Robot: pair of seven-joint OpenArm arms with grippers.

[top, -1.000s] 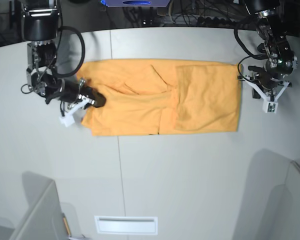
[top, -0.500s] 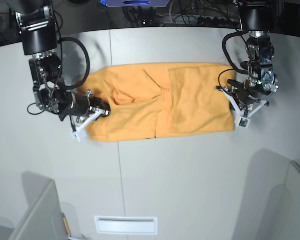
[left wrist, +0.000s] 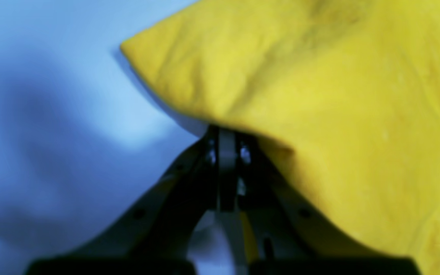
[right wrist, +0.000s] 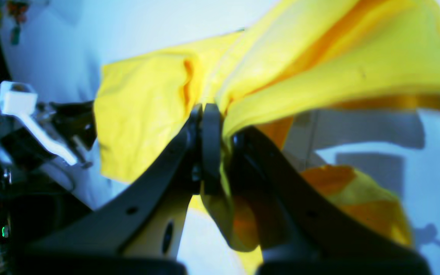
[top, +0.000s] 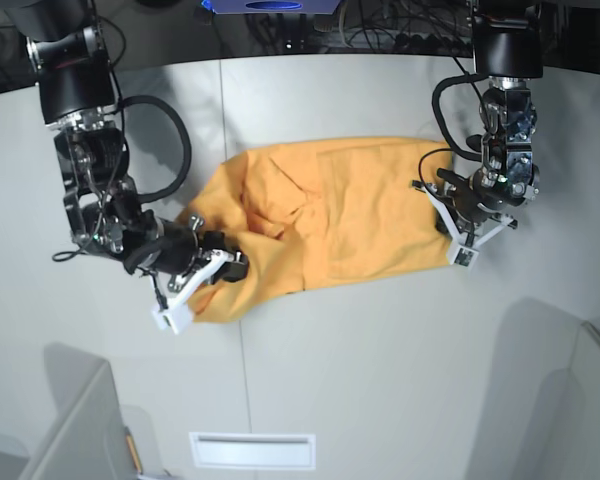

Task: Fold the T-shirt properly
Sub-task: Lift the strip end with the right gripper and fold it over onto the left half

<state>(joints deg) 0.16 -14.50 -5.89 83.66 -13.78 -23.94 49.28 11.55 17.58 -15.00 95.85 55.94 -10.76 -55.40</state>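
The yellow-orange T-shirt (top: 330, 215) lies partly folded and bunched on the white table, plain side up. My left gripper (top: 450, 218), on the right in the base view, is shut on the shirt's right edge. In the left wrist view the shut gripper (left wrist: 225, 137) pinches the cloth (left wrist: 319, 95), which is lifted off the table. My right gripper (top: 225, 268), on the left in the base view, is shut on the shirt's left part. In the right wrist view the gripper (right wrist: 208, 114) holds gathered folds of the cloth (right wrist: 319, 49) above the table.
The white table (top: 380, 360) has a seam down its left-middle and a slot (top: 252, 450) near the front edge. Grey panels stand at the front left (top: 70, 420) and front right (top: 550, 390). Cables and dark equipment (top: 280, 20) lie behind the table.
Both grippers have moved toward the front and toward each other, holding the shirt. The shirt has been dragged forward, is narrower and more bunched, and its left corner is pulled down.
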